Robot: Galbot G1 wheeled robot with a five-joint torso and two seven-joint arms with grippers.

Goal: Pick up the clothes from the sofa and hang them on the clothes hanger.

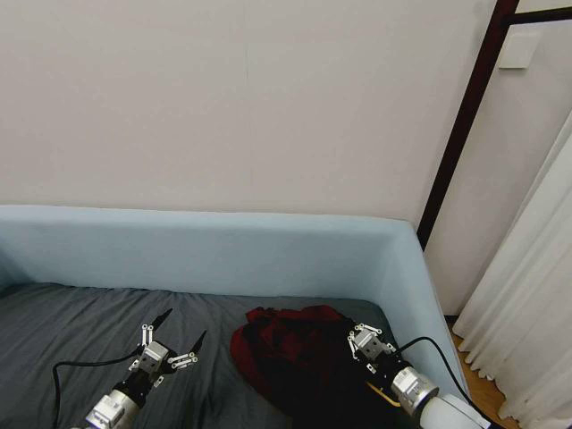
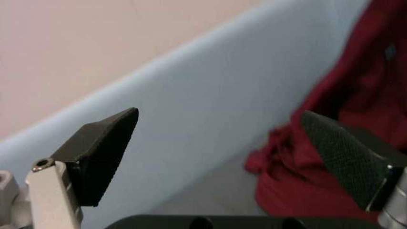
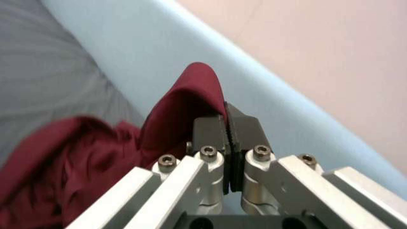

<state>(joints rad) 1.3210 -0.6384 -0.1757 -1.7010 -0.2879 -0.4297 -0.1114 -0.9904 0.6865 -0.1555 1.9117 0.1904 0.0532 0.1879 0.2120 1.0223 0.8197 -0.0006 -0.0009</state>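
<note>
Clamped tight on a raised fold of the red garment [image 1: 295,353] with the right gripper [image 3: 226,121], at the sofa [image 1: 223,255] seat's right end. Held the left gripper [image 1: 184,327] spread wide, empty, beside it.

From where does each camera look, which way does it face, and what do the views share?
Head view: on the head, looking forward and down at the sofa; left pincer open, right pincer at the red garment.
Left wrist view: on that wrist, looking between its open fingers at sofa and garment.
Right wrist view: on that wrist, looking past its shut fingers, which pinch the garment.
Shared by all: sofa and garment.
</note>
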